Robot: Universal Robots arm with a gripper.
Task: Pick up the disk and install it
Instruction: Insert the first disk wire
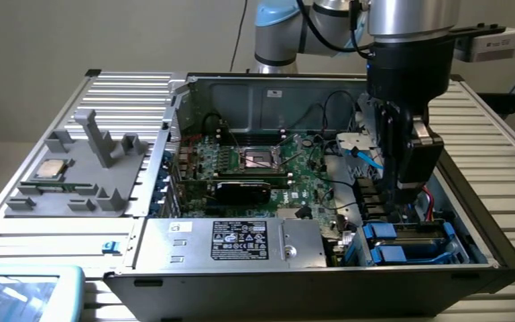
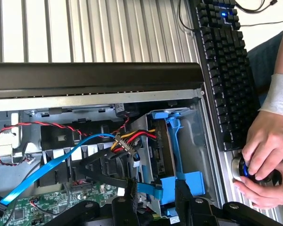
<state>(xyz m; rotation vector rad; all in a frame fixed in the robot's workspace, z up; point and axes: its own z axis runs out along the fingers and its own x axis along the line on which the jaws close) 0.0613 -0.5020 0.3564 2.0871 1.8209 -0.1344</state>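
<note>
Wrist view, nearest first: the gripper (image 2: 155, 197) hangs low over the blue carrier of the disk (image 2: 161, 146). The disk stands on edge in the drive bay at the corner of the open computer case (image 2: 99, 77). Whether the gripper grasps the carrier or has released it, I cannot tell. Beside the bay run a flat blue cable (image 2: 52, 165) and a bundle of red, yellow and black wires (image 2: 132, 136). Past the case wall a black keyboard (image 2: 226, 70) lies on the ribbed metal table (image 2: 85, 28). A person's hands (image 2: 264, 146) hold a round knob just next to it.

From the exterior view, a pale screen (image 1: 16, 295) sits at the near corner. Then comes the silver box (image 1: 231, 241) with its black sticker, whose print is too small to read. The gripper (image 1: 401, 198) reaches down inside the case above the blue-fronted bay. Behind lies the green circuit board (image 1: 267, 174). At the exterior view's left, a grey holder (image 1: 88, 181) carries a square silver chip (image 1: 51, 169). A plain beige wall closes the room behind.
</note>
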